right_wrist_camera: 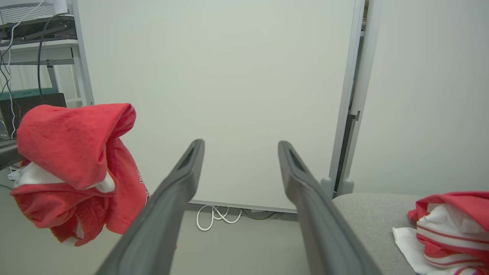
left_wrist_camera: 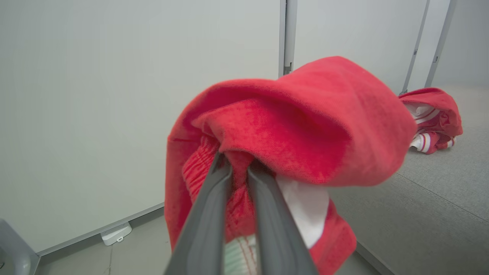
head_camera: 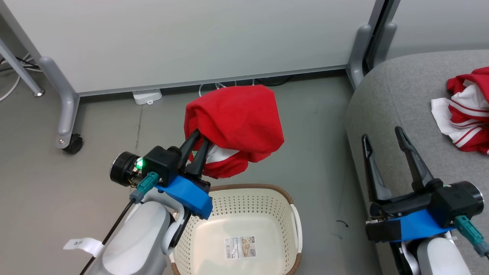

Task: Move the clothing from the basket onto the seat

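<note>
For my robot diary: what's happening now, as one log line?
left gripper: shut on red clothing, held clear of basket | right gripper: open | seat: holds more clothing

Bare floor (head_camera: 321,145) separates the basket (head_camera: 244,204) from the seat (head_camera: 397,99); a wheeled partition (head_camera: 191,38) walls off the back, and a red garment (head_camera: 470,110) occupies the seat's right side.
</note>
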Robot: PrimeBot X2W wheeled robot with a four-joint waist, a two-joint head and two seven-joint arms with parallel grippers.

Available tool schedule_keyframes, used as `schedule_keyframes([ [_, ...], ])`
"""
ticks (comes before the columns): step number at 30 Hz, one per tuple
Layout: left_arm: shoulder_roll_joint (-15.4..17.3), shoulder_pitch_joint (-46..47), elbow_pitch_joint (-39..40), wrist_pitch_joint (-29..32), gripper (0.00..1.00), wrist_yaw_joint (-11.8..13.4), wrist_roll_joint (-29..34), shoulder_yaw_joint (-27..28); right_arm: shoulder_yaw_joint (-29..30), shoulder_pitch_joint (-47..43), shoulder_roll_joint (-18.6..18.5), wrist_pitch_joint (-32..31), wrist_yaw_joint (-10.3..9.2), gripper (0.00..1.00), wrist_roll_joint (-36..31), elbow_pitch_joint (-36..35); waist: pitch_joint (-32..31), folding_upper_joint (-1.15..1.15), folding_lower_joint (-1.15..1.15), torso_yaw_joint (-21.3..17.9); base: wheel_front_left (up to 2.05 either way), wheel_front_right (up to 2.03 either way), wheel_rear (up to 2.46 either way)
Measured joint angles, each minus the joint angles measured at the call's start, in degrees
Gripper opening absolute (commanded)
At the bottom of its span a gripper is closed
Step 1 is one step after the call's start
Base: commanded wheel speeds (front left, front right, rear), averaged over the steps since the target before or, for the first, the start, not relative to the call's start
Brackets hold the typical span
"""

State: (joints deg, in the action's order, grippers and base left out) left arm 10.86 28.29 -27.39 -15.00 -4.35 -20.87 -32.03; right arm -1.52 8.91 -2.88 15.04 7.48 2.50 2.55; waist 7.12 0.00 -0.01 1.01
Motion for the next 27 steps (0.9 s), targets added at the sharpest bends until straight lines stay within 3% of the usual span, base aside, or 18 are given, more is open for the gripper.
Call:
schedule_keyframes([
  [11, -0.1, -1.0, 1.8, 0.0, 0.00, -0.1, 0.9, 0.0, -2.7, -0.4, 0.0, 0.0, 0.00, 1.00, 0.6, 0.8, -0.1, 0.00, 0.00, 0.6, 0.00, 0.00, 0.00],
  [19, -0.4, -0.6, 2.1, 0.0, 0.00, -0.3, 1.8, -0.4, -11.3, 0.4, 0.0, 0.0, 0.00, 1.00, 0.6, 2.3, 0.3, 0.00, 0.00, 1.1, 0.00, 0.00, 0.00],
  [27, -1.1, 0.4, 2.3, 0.0, 0.00, -0.7, 2.3, -1.0, -18.1, 6.6, -0.2, 0.0, 0.00, 1.00, 0.5, 6.8, 0.9, 0.00, 0.01, 1.6, 0.00, 0.00, 0.00],
])
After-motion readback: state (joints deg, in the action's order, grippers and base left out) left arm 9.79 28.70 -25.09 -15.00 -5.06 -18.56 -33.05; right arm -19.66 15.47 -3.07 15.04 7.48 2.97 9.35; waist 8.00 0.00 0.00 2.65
